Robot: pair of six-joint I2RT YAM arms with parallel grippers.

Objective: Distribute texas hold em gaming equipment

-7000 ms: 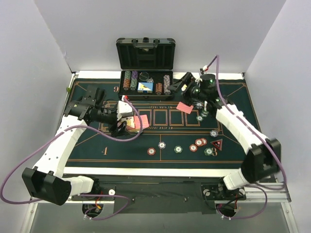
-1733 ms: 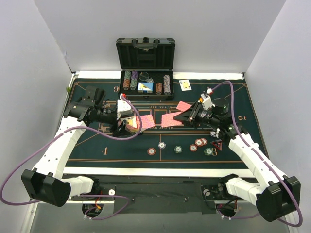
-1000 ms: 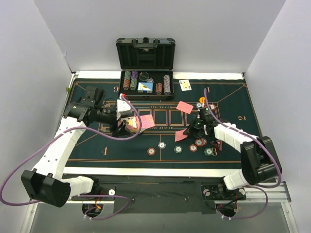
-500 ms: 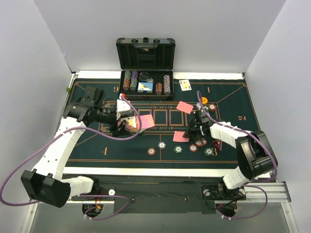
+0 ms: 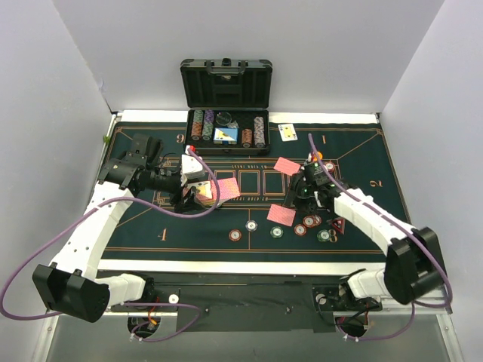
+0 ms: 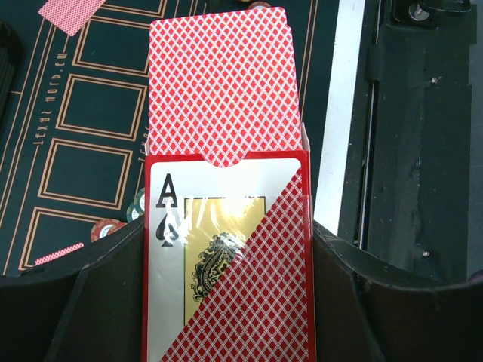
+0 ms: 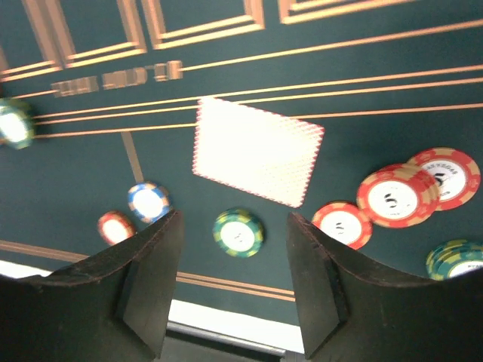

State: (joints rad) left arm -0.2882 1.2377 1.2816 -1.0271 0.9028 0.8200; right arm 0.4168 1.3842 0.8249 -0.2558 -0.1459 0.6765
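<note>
Left gripper (image 5: 195, 190) clenched on card box (image 6: 241, 279) over the table's (image 5: 151, 234) left side, with a red-backed card (image 6: 219, 83) poking out the top. Right gripper (image 7: 234, 249) released, fingers apart above loose card (image 7: 256, 160) — face-down, flat on the table, chips (image 7: 238, 232) just beside it.

A robotics lab test cell: plain white partition panels (image 5: 249, 45) stand at 9, 12 and 3 o'clock around a green poker felt (image 5: 151, 235), with two white robot arms (image 5: 90, 234) bolted to aluminium framing (image 5: 426, 305) at 6 o'clock.
</note>
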